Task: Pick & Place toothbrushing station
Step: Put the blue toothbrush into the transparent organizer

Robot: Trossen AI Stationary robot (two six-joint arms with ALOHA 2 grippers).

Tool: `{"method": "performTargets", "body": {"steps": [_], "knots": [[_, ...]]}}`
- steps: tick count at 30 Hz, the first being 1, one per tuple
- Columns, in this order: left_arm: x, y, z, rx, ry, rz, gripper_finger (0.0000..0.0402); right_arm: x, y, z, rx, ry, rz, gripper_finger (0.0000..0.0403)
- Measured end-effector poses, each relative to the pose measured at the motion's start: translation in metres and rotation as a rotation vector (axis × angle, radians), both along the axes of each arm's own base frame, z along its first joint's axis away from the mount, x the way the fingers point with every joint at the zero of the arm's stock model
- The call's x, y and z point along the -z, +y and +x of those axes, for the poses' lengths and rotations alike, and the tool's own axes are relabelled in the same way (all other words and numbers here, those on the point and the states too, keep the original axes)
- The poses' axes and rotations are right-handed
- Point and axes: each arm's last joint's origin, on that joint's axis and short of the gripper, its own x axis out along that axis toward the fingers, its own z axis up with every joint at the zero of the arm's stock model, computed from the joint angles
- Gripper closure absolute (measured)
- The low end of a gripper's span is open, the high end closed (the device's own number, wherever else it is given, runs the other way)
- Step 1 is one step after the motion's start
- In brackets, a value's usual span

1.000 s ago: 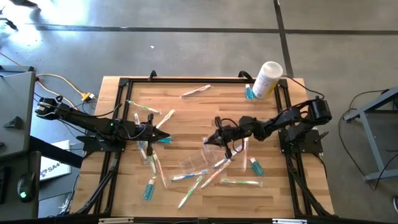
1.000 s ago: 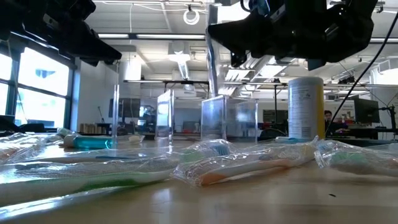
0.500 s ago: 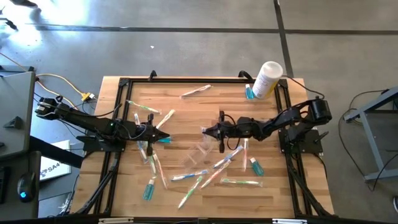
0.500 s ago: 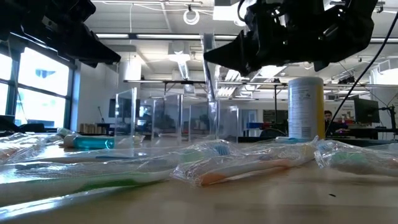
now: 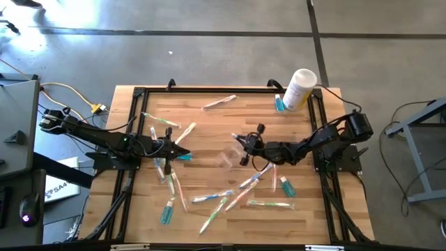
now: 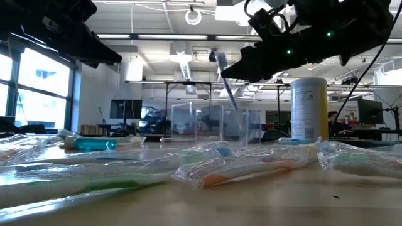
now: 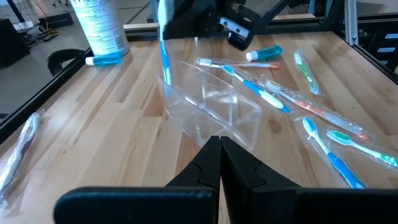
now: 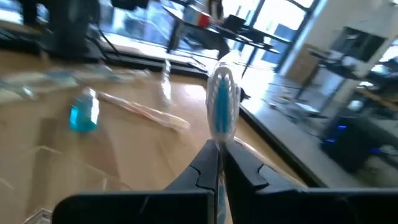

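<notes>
While right gripper (image 5: 242, 148) pinches blue brush (image 8: 219, 111) tight, brush tilts above clear holder (image 7: 211, 109) mid-bench (image 5: 209, 129). Step: placing. Next: bring brush upright, lower into compartment, release. Left gripper (image 5: 182, 153) shut, empty, waits nearby.

Bare wood lies open along the far middle of the butcher-block table (image 5: 209, 118). The clear plastic compartment box (image 5: 228, 157) stands mid-table, scattered wrapped toothbrushes (image 5: 244, 185) crowd the near half, and a tall white bottle (image 5: 300, 88) blocks the far right corner.
</notes>
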Motion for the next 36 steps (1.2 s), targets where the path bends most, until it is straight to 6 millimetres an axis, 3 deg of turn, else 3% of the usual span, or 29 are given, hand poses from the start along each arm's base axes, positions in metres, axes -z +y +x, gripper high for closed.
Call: {"method": "performTargets", "body": {"steps": [5, 10, 20, 28, 36], "knots": [[0.0, 0.0, 0.0, 0.0, -0.005, -0.001, 0.0402, 0.0, 0.008, 0.0, -0.054, -0.005, 0.015, 0.0399], [-0.001, 0.0, 0.0, -0.002, -0.009, -0.005, 0.0402, 0.005, 0.008, -0.001, -0.088, -0.01, 0.143, 0.0399], [-0.001, 0.0, 0.0, -0.005, -0.008, -0.016, 0.0402, -0.005, 0.008, -0.006, -0.092, -0.012, 0.186, 0.0399], [0.0, 0.0, 0.0, -0.005, -0.003, -0.015, 0.0402, 0.0, -0.004, -0.001, -0.155, -0.046, 0.317, 0.0399], [0.0, 0.0, 0.0, -0.007, -0.001, -0.021, 0.0402, 0.002, -0.008, 0.003, -0.164, -0.087, 0.33, 0.0399]]}}
